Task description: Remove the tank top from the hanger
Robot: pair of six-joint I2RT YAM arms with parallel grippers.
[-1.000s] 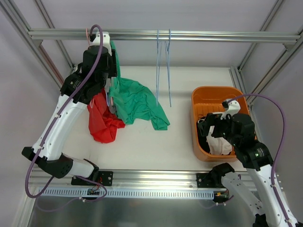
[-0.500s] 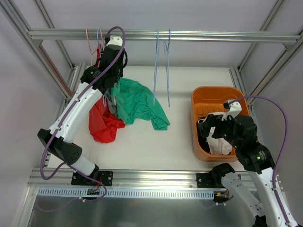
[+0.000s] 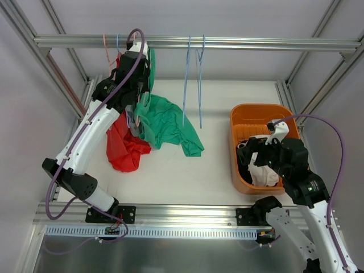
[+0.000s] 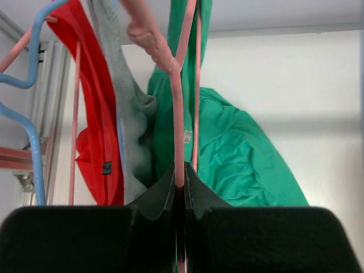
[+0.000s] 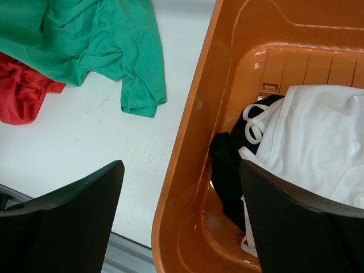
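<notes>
One change: the left pincer [image 4: 179, 183], spread a second ago, now pinches the pink hanger [image 4: 177, 114] by its wire at 11 o'clock. The green tank top [image 3: 168, 122] hangs there too, apparently on that hanger, its hem pooled on the worktop [image 3: 227, 91], so stripping it off looks ready to begin. The right pincer [image 5: 181, 170] is spread over the orange basket [image 5: 187, 114].

Three hanging tops [image 3: 165, 122]; one orange basket [image 5: 193, 114]; two garments [image 5: 318, 131] inside.

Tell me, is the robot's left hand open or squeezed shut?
Shut. In the left wrist view, the left gripper has its two black fingers pressed together, pinching the pink hanger wire between them.
</notes>
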